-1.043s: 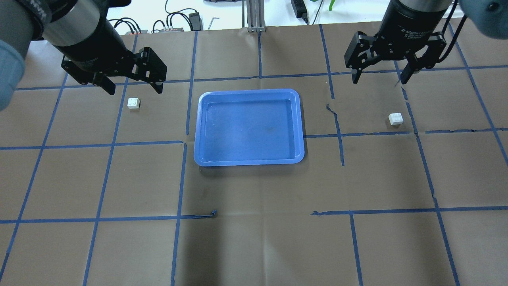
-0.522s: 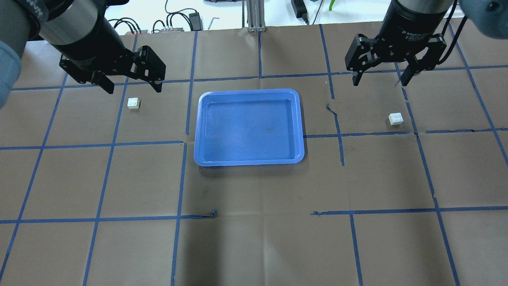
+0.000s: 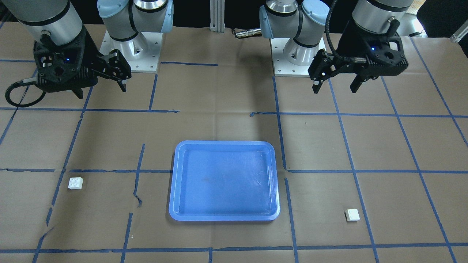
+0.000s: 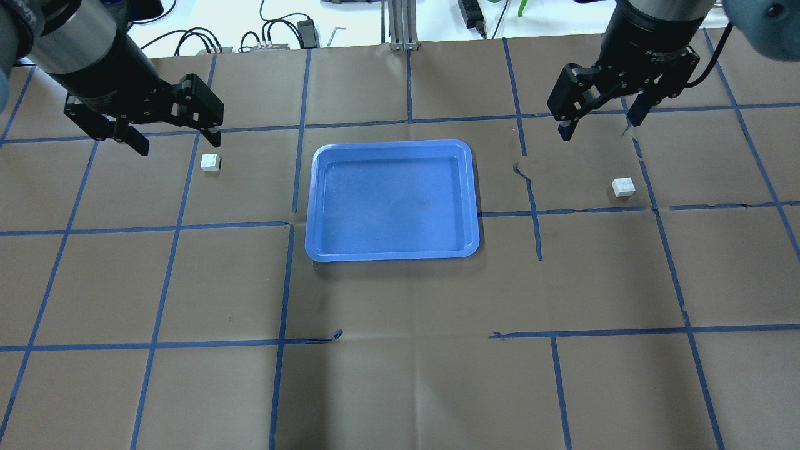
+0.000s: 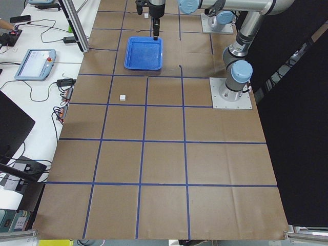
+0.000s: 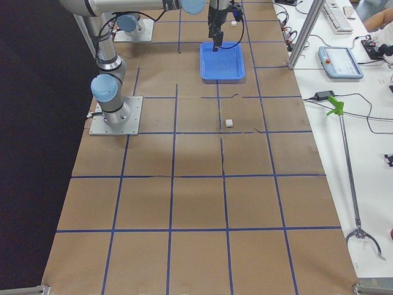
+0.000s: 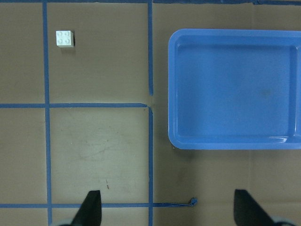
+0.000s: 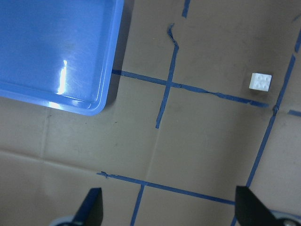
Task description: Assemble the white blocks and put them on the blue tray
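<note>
Blue plastic rectangular tray (image 4: pixel 392 255) sits mid-table on the brown paper (image 4: pixel 400 375), nothing in it. The two tiny white studded plastic blocks lie well apart, either side of it: one (image 4: pixel 210 162) near the left gripper (image 4: pixel 178 145), fingers spread wide, the other (image 4: pixel 624 187) near the right gripper (image 4: pixel 598 127), equally wide. Both arms run off the overhead view's top edge, and the side cameras show the blocks as mere specks.

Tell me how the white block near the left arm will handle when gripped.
The block looks like rigid plastic, so it likely won't deform. Tiny beside the tray, it is probably light and easily nudged. Its square, flat-sided shape suggests sliding rather than rolling.
</note>
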You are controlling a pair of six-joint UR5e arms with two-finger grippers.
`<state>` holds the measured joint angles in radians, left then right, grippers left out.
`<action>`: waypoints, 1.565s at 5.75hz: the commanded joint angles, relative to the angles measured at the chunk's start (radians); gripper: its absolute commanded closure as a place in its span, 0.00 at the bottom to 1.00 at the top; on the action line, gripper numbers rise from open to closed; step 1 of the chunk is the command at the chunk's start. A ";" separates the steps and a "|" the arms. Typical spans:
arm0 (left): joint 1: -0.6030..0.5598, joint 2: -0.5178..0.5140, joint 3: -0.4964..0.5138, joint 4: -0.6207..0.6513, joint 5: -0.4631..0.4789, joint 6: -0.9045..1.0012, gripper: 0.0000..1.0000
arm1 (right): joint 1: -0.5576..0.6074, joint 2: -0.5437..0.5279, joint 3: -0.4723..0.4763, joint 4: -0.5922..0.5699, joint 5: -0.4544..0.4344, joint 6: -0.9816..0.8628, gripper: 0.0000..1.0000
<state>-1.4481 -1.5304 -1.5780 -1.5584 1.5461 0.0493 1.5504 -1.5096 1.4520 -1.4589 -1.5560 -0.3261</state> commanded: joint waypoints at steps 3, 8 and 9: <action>0.173 -0.279 -0.008 0.209 0.006 0.216 0.01 | -0.136 0.055 0.001 -0.072 0.002 -1.074 0.00; 0.173 -0.605 -0.072 0.715 0.002 0.264 0.01 | -0.416 0.271 0.005 -0.221 0.248 -1.805 0.00; 0.173 -0.619 -0.073 0.734 -0.004 0.264 0.10 | -0.467 0.354 0.019 -0.234 0.333 -1.868 0.00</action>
<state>-1.2748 -2.1278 -1.6464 -0.8632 1.5464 0.3130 1.1386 -1.2343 1.4602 -1.6779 -1.3126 -2.1241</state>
